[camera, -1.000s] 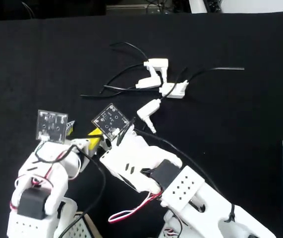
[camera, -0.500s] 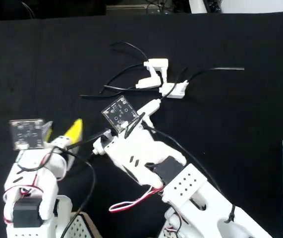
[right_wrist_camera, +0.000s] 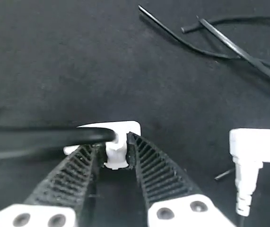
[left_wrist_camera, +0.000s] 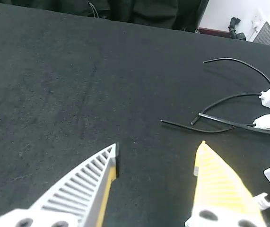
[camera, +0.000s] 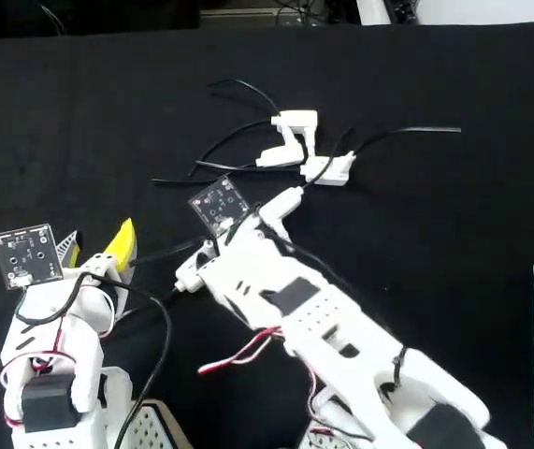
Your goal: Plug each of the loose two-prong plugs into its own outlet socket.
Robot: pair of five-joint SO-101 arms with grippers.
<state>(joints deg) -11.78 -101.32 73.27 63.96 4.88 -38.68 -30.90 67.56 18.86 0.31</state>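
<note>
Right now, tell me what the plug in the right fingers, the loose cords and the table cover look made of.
Plug: white moulded plastic, smooth, faint sheen.
Cords: black, probably rubbery sheath; thin, bendy.
Table cover: black cloth or felt; matte, fuzzy.

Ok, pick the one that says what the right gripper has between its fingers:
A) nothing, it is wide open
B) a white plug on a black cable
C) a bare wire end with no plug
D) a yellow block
B: the right wrist view shows the right gripper closed from both sides on a white plug, with the plug's black cable running off to one side.
</note>
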